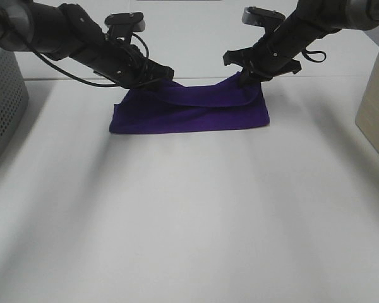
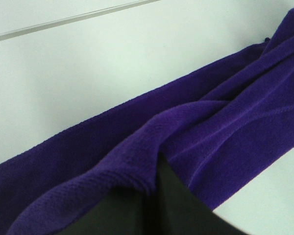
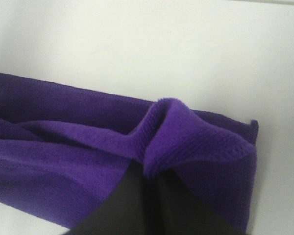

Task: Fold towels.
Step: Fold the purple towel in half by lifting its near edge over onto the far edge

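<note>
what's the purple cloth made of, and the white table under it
Deep purple cloth: looks like soft microfibre or terry, matte; fine fuzzy nap and a stitched hem show close up. White tabletop: smooth, hard, possibly laminate or painted board; even surface, no grain.

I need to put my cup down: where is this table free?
The near half of the table, in front of the purple towel, is bare. So are the strips between towel and grey basket at left, and beige box at right. Crowded: the towel's far edge, where left gripper and right gripper pinch it.
</note>
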Action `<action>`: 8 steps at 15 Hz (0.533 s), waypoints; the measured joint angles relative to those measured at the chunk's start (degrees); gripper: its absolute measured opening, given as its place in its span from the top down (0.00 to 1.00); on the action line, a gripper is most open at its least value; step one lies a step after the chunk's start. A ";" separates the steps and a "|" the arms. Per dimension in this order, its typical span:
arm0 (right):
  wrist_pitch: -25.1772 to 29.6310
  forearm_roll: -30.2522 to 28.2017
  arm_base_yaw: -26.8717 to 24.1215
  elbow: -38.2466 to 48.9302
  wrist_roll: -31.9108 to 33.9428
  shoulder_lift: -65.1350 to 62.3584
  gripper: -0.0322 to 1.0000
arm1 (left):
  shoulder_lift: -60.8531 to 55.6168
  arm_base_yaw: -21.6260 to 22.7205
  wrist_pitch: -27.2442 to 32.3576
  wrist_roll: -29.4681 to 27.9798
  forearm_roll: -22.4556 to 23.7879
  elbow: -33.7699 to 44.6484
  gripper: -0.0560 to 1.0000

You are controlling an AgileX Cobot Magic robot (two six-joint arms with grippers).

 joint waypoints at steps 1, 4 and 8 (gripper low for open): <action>0.29 0.00 0.06 -0.11 0.00 0.11 0.95 | 0.40 0.00 0.63 0.06 0.74 0.00 0.95; 0.80 -1.03 -0.06 -0.34 0.52 2.35 0.95 | 1.83 0.00 2.35 -0.29 3.32 0.00 0.95; 1.72 -1.09 -0.29 -0.34 0.57 4.13 0.90 | 4.01 0.00 -0.63 -1.15 4.98 0.00 0.85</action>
